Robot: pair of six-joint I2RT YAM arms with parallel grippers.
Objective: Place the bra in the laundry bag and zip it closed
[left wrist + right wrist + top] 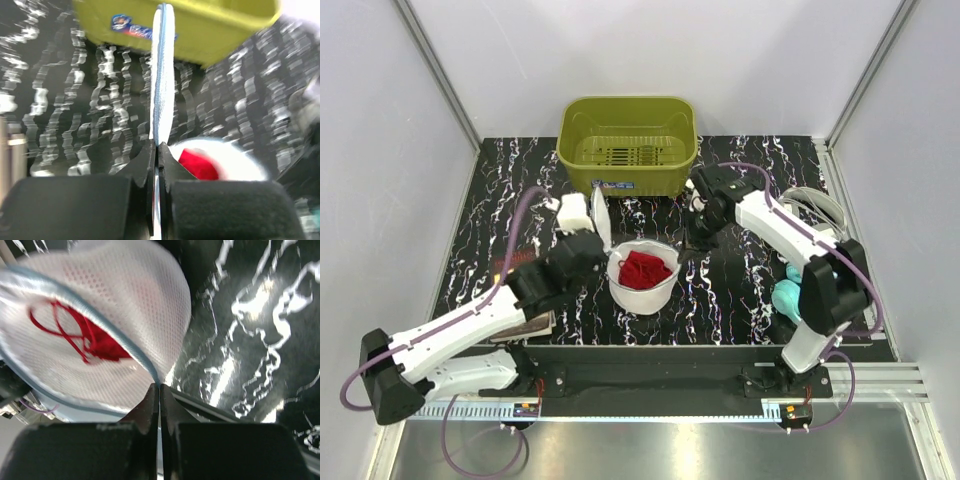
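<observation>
The laundry bag (pixel 642 285) is a white mesh pouch standing open at the table's middle, with the red bra (pixel 645 268) inside it. Its round lid flap (pixel 600 215) stands upright. My left gripper (pixel 588 238) is shut on that flap, which shows edge-on with its blue zipper in the left wrist view (pixel 162 75); the bra (pixel 197 162) lies just right of the gripper (pixel 158 146). My right gripper (pixel 700 238) is at the bag's right side. In the right wrist view it (pixel 160 386) is shut with its tips on the bag's blue rim (pixel 127 347), and the bra (pixel 95 342) shows through the mesh.
An olive-green basket (pixel 628 145) stands at the back centre, just beyond the flap (pixel 210 25). A teal rounded item (pixel 787 295) lies by the right arm, and a white item with a grey rim (pixel 817 205) at the far right. A flat brown object (pixel 528 326) lies under the left arm.
</observation>
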